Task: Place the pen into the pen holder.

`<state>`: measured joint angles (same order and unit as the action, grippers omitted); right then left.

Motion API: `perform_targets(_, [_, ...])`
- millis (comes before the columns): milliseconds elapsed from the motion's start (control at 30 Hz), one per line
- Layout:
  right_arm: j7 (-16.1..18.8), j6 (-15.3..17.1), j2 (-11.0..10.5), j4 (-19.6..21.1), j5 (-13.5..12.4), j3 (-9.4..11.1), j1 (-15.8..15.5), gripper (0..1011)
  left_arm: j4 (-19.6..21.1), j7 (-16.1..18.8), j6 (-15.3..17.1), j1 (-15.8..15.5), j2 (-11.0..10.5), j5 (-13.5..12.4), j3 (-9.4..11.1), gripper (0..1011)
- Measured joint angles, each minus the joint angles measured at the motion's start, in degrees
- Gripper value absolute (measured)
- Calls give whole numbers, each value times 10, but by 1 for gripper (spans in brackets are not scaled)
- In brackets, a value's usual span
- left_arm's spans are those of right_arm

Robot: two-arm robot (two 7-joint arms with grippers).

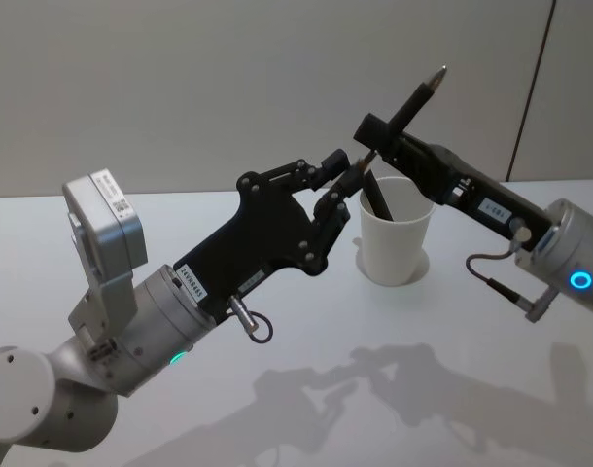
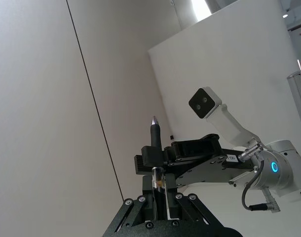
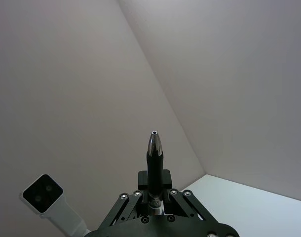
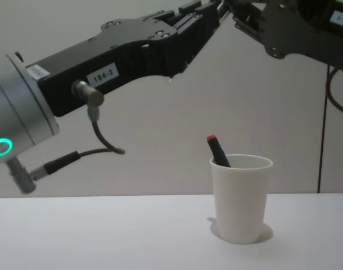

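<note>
Looking down from our head camera, we see both our grippers meeting on one pen (image 1: 413, 97) above the pen holder (image 1: 396, 238): our left gripper (image 1: 358, 167) pinches its lower end, our right gripper (image 1: 382, 131) clamps its middle. On the left wrist, our fingers (image 2: 158, 185) close on it. At chest height, the cup stands on the white table (image 4: 104, 233) with a red-capped pen (image 4: 217, 151) inside.

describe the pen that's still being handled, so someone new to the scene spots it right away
Start at the white paper cup on the table, then look above it, where the left gripper and right gripper meet in the air. The pen is the dark stick both hold, its silver tip angled upward. The other pen, red-capped, stands leaning inside the cup.
</note>
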<state>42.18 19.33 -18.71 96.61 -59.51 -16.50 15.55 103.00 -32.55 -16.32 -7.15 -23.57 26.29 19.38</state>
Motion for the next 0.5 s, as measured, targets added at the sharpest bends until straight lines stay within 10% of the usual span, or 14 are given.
perform_targets(500, [0, 0, 0, 0, 0, 0, 0, 144, 0, 0, 0, 0, 0, 0, 0, 162])
